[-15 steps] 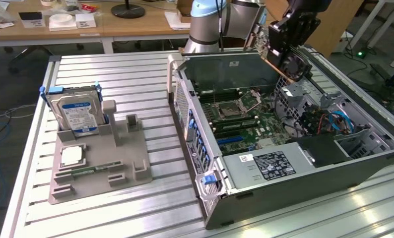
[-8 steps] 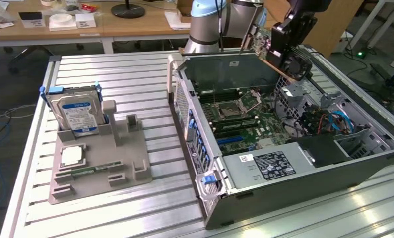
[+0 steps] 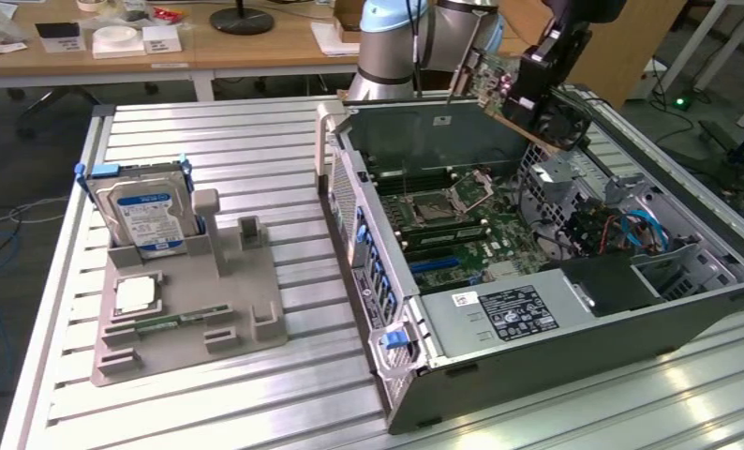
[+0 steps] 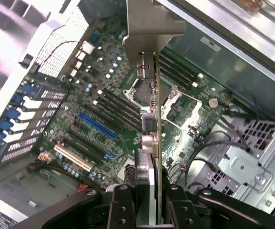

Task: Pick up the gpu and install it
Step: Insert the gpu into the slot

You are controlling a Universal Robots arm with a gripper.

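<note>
Now the hand (image 4: 147, 199) is clenched on the gpu (image 4: 149, 71), holding it up in the air over the far end of the open computer case (image 3: 559, 342), above the green board (image 4: 104, 119) inside.

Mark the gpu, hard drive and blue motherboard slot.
gpu (image 4: 151, 119), wrist view, middle of the card's edge.
hard drive (image 3: 147, 211), exterior view, blue-white label.
blue motherboard slot (image 4: 98, 126), wrist view, slot's middle.

The gpu (image 3: 498, 82) hangs clear above the open case (image 3: 559, 352); drive cage (image 3: 569, 174) and cables (image 3: 637, 230) crowd the motherboard's (image 3: 453, 230) side.
</note>
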